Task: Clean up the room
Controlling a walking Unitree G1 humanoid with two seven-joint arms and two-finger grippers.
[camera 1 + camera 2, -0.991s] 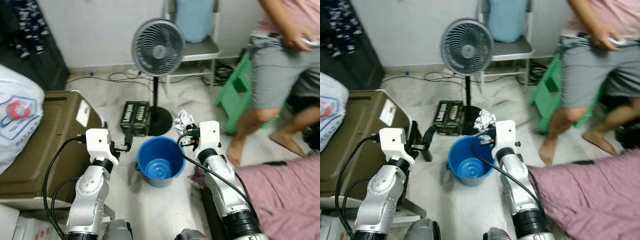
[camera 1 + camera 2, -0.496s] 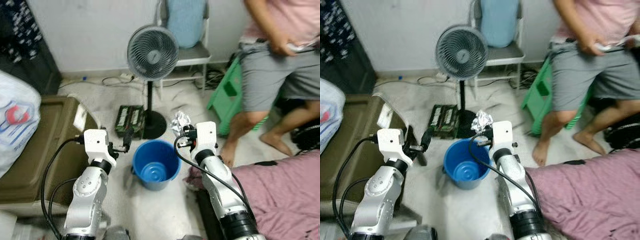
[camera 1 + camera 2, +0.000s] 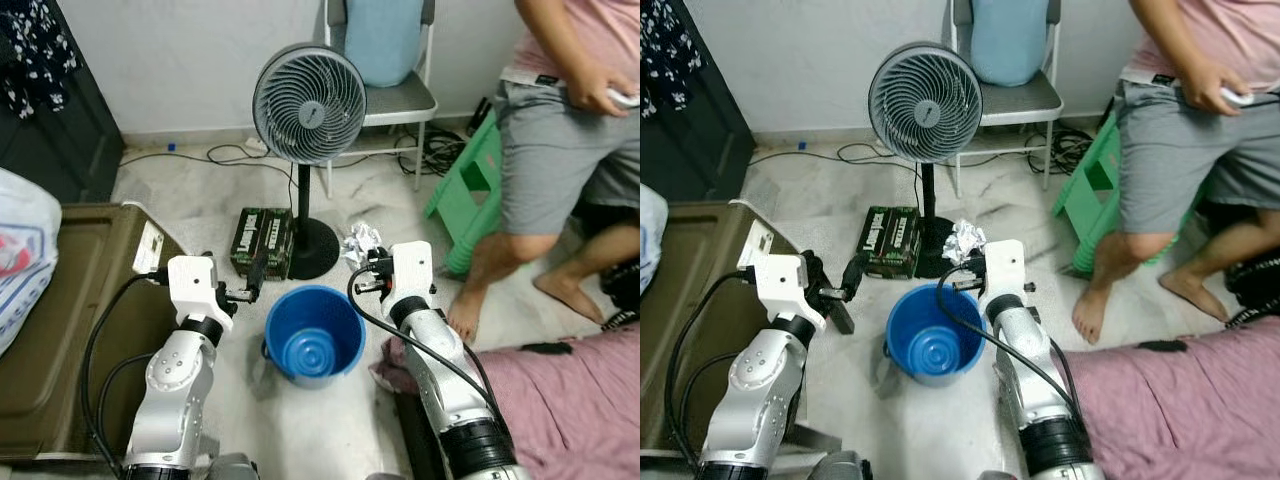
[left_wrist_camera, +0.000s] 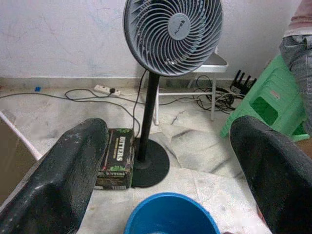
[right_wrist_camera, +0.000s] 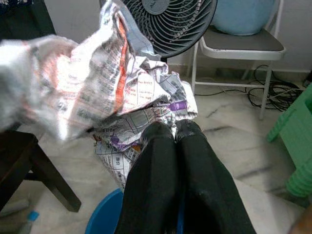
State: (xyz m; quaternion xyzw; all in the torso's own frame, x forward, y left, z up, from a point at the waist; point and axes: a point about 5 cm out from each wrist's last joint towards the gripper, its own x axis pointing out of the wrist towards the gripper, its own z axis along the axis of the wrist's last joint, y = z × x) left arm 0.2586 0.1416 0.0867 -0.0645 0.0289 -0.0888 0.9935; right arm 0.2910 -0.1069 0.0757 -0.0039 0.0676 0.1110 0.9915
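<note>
The robot stands over a round blue plastic bucket (image 3: 313,334) on the pale marble floor (image 3: 190,180), with one gripper at each side of its rim. The right gripper (image 5: 175,132) has its two black fingers pressed together on a crumpled wad of printed newspaper (image 5: 122,105), pinching it by its lower edge. In the head views that wad (image 3: 360,241) sits at the fingertips just beyond the bucket's far right rim, above the floor, and the blue rim (image 5: 105,214) shows directly below the closed fingers in the right wrist view.

The left gripper (image 4: 165,146) is spread wide with nothing between its fingers; through the gap the bucket's far rim appears below. In the head views this gripper (image 3: 255,280) hovers beside the bucket's left rim, apart from it.

Just behind the bucket stands a grey pedestal fan (image 3: 308,104) on a black pole with a round black base (image 3: 314,248). A dark green printed carton (image 3: 264,240) lies on the floor touching the left side of that base. Behind the fan is a grey metal chair (image 3: 395,95) with a light blue bundle (image 3: 385,35) on its seat, and cables (image 3: 210,155) trail along the foot of the white wall.

An olive-brown storage box with a flat lid (image 3: 60,320) is at the robot's left. At its right are a green plastic stool (image 3: 465,190), a person in grey shorts (image 3: 560,150) standing barefoot, and a mauve cloth (image 3: 570,400) spread at the near right corner of the floor.
</note>
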